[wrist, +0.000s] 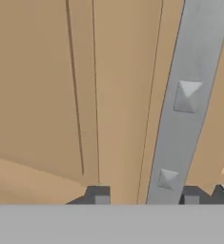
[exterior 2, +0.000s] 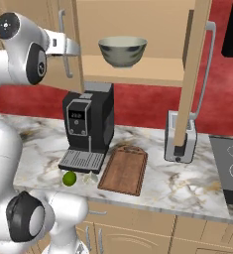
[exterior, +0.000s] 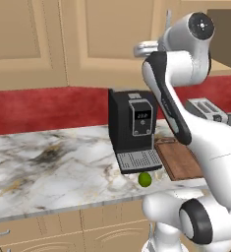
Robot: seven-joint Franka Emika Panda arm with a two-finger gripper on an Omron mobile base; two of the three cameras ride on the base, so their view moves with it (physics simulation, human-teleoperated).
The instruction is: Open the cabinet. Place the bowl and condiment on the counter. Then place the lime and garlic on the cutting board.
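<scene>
The cabinet stands open, both doors swung out. On its shelf sits the grey-green bowl. My gripper is up at the left door. In the hand view its fingertips stand apart astride the silver handle, which runs close to the right tip with a gap on the left. On the counter, the lime and the pale garlic lie beside the cutting board. The lime is near the front edge. The condiment is out of view.
A black coffee machine stands behind the lime, its grey grille tray toward the counter's edge. A silver toaster sits under the open right door. A stovetop lies at the far right. Low drawers run under the counter.
</scene>
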